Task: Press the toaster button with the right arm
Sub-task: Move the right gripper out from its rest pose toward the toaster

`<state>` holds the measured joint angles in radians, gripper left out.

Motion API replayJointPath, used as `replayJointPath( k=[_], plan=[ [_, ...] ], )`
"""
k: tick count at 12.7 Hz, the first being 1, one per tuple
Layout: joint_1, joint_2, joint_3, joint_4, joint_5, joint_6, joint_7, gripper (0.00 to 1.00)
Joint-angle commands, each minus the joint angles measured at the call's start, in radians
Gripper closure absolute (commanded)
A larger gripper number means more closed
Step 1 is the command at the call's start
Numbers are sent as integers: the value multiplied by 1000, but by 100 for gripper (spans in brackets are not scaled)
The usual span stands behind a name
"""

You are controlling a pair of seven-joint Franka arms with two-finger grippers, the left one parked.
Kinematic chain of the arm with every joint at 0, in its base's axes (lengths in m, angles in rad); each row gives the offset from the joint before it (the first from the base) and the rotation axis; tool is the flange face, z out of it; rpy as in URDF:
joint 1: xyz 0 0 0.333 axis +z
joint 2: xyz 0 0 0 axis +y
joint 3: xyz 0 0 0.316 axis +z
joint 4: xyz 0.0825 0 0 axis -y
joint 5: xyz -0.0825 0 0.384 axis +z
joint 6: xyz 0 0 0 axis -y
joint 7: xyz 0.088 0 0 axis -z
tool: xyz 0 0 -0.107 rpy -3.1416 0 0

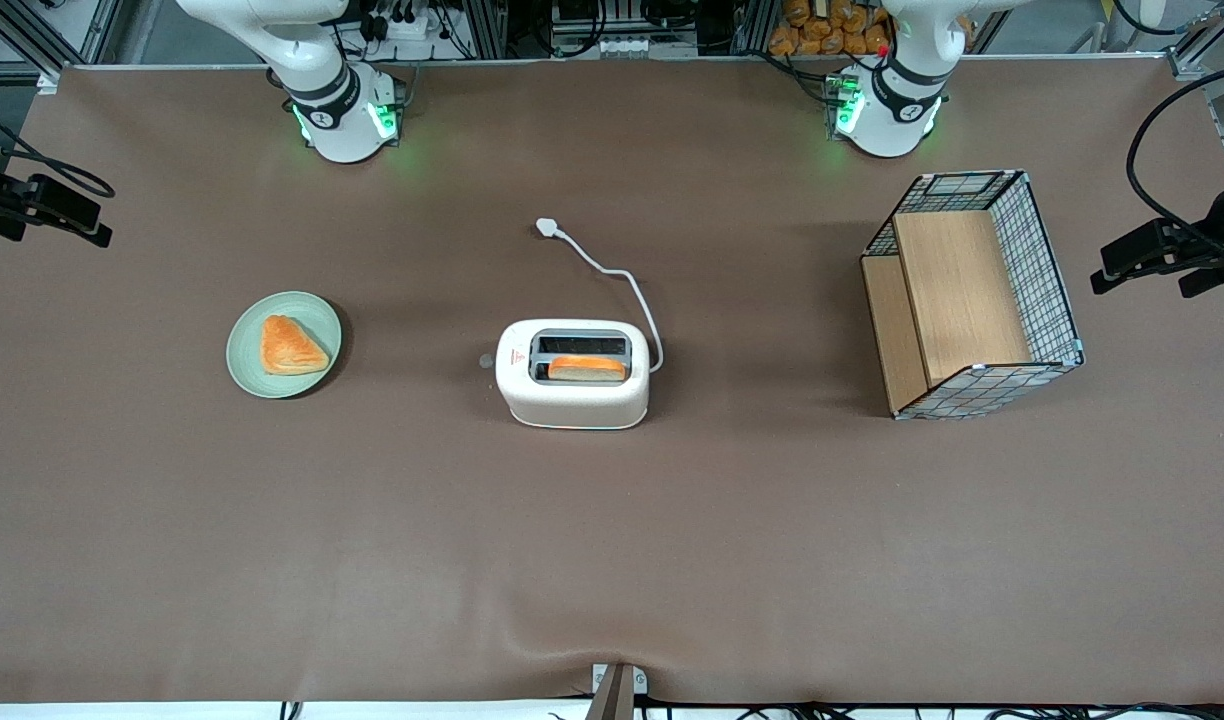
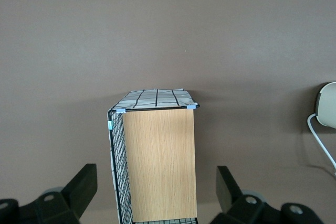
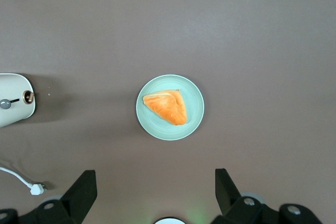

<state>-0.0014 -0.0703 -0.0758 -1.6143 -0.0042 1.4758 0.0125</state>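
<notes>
The white two-slot toaster stands mid-table with a slice of toast in the slot nearer the front camera. The toaster button is a small pale-grey knob sticking out of the narrow end that faces the working arm's end of the table; the right wrist view also shows the button on the toaster's end. The right arm rises out of the front view. Its gripper hangs open high over the table near the green plate, well apart from the toaster, with nothing between its fingers.
A triangular pastry lies on the green plate toward the working arm's end. The toaster's white cord runs to a plug lying farther from the front camera. A wire basket with wooden panels stands toward the parked arm's end.
</notes>
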Motion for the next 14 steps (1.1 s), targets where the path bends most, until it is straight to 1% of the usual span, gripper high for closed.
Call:
replayJointPath(
  k=[1, 7, 11, 12, 14],
  plan=[
    [-2, 0, 1, -1, -5, 6, 3, 0],
    [6, 18, 4, 8, 4, 8, -5, 0],
    [64, 64, 7, 7, 6, 11, -3, 0],
    [92, 79, 7, 7, 19, 11, 3, 0],
    [109, 118, 7, 7, 94, 11, 7, 0]
  ],
)
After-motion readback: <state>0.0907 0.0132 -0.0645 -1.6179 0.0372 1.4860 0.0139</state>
